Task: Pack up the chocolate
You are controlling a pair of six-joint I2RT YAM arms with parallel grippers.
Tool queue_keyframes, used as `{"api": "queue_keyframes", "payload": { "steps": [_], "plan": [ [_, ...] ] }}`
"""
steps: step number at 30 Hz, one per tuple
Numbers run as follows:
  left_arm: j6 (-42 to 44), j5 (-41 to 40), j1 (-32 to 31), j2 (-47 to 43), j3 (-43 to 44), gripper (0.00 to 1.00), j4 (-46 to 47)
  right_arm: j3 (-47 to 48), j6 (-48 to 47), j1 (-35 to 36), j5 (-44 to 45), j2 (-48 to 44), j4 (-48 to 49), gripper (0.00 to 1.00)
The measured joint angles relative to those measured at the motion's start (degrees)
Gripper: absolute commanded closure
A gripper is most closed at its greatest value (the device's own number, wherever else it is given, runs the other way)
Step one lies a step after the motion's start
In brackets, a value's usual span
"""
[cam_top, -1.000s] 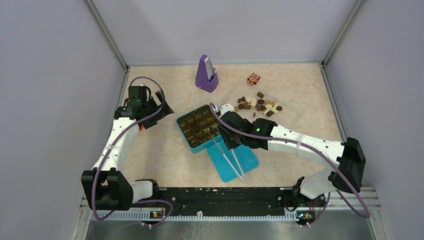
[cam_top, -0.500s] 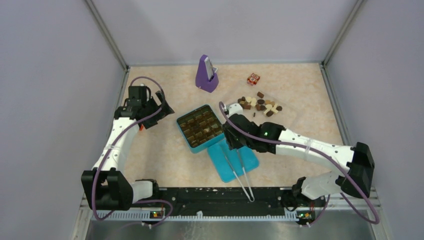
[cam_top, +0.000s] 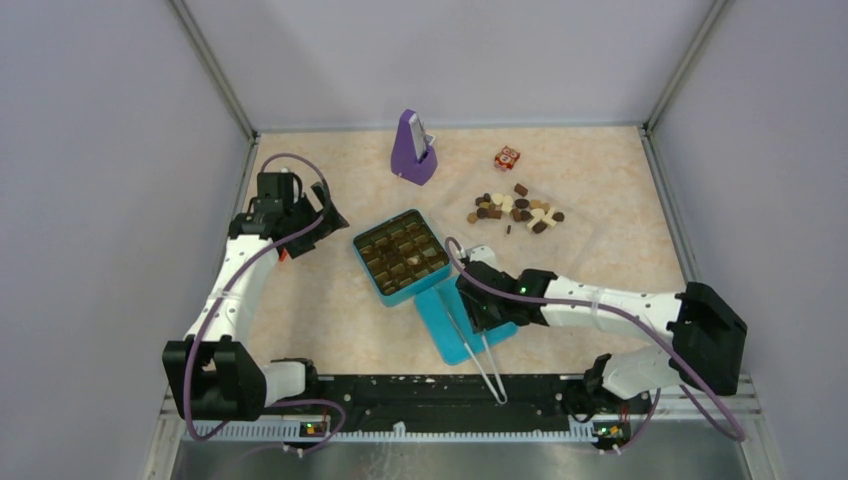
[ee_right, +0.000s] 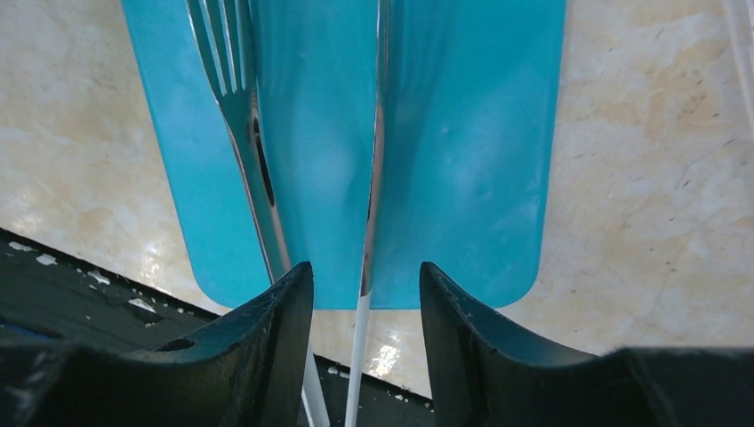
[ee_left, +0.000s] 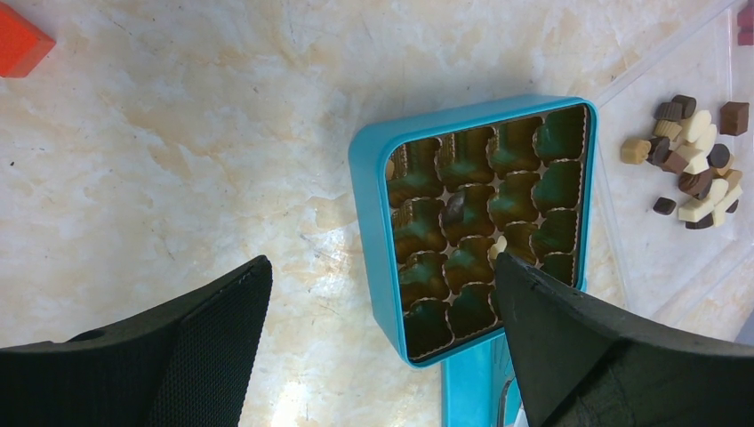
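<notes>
The chocolate lies in a loose pile of dark, light brown and cream pieces at the right of the table, also seen in the left wrist view. An open teal tin with scalloped cups holds a cream piece and a dark one. My right gripper hangs open over the teal lid. One arm of the metal tongs runs between its fingers. My left gripper is wide open and holds nothing, left of the tin.
The tongs lie across the lid and reach the black front rail. A purple wedge-shaped object and a red-and-white cube stand at the back. A red block lies near the left arm.
My right gripper pulled back from the tin to over the lid, toward the near edge. The tongs slid the same way and now lie reaching the front rail. The left arm stayed still.
</notes>
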Motion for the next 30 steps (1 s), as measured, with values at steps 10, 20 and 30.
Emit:
{"api": "queue_keyframes", "payload": {
  "steps": [10, 20, 30],
  "plan": [
    [0.00, 0.42, 0.00, 0.00, -0.22, 0.01, 0.00, -5.16, 2.99, 1.99, -3.04, 3.65, 3.63, 0.77],
    [0.00, 0.52, 0.00, 0.00, -0.68, 0.01, 0.22, -5.07, 3.15, 2.23, 0.55, 3.61, 1.01, 0.86],
    [0.00, 0.90, 0.00, 0.00, -1.03, 0.01, 0.42, -5.07, 3.15, 2.21, 0.79, 5.16, 1.62, 0.84]
  ]
}}
